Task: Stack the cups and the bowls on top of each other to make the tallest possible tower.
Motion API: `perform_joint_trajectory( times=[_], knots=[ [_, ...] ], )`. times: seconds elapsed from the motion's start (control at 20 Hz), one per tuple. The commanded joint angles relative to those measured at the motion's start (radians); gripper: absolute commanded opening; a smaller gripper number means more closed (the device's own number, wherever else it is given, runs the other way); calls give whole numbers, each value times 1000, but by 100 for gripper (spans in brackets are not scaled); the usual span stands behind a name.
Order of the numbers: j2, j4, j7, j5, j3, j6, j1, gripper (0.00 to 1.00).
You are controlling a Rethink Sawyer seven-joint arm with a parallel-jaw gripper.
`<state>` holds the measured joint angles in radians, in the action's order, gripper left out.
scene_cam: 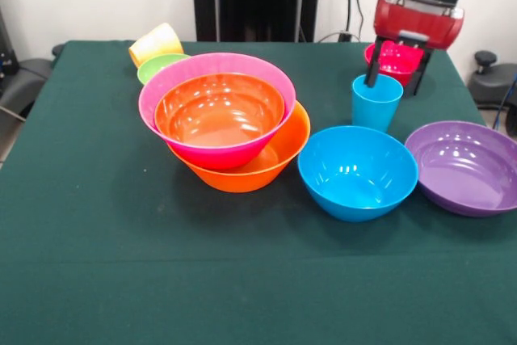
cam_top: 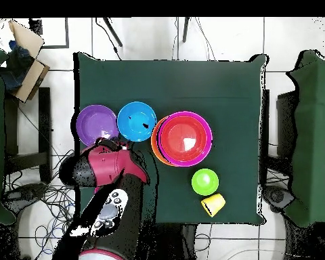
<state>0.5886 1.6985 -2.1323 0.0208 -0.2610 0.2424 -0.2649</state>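
Note:
The tower (scene_cam: 222,119) is a large orange bowl (scene_cam: 279,159) holding a pink bowl (scene_cam: 174,78) with a red-orange bowl (scene_cam: 218,111) inside; from above the tower (cam_top: 185,140) sits mid-table. A yellow cup (scene_cam: 156,42) (cam_top: 213,204) lies on its side by a small green bowl (scene_cam: 160,65) (cam_top: 205,181). A light blue cup (scene_cam: 376,103) stands upright, with a blue bowl (scene_cam: 358,171) (cam_top: 136,120) and a purple bowl (scene_cam: 464,166) (cam_top: 96,123) nearby. My gripper (scene_cam: 393,87) is open above the blue cup, a small magenta bowl (scene_cam: 396,61) showing between its fingers. From above, the arm hides that bowl.
The dark green table (scene_cam: 97,240) (cam_top: 240,88) ends just behind the yellow cup and the magenta bowl. The purple bowl lies near the table's side edge. A cardboard box (cam_top: 26,47) and chairs stand off the table.

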Motion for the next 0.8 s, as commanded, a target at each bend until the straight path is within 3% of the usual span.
perform_joint_trajectory(
  times=[0.05,0.45,0.7,0.8],
  knots=[
    [-128,-44,-153,-21,37,-70,18,100],
    [-158,-63,-142,-30,29,-75,10,100],
    [-189,-93,-201,-60,-96,-132,-93,100],
    [-187,-93,-197,-65,-108,-136,-102,100]
  ],
)
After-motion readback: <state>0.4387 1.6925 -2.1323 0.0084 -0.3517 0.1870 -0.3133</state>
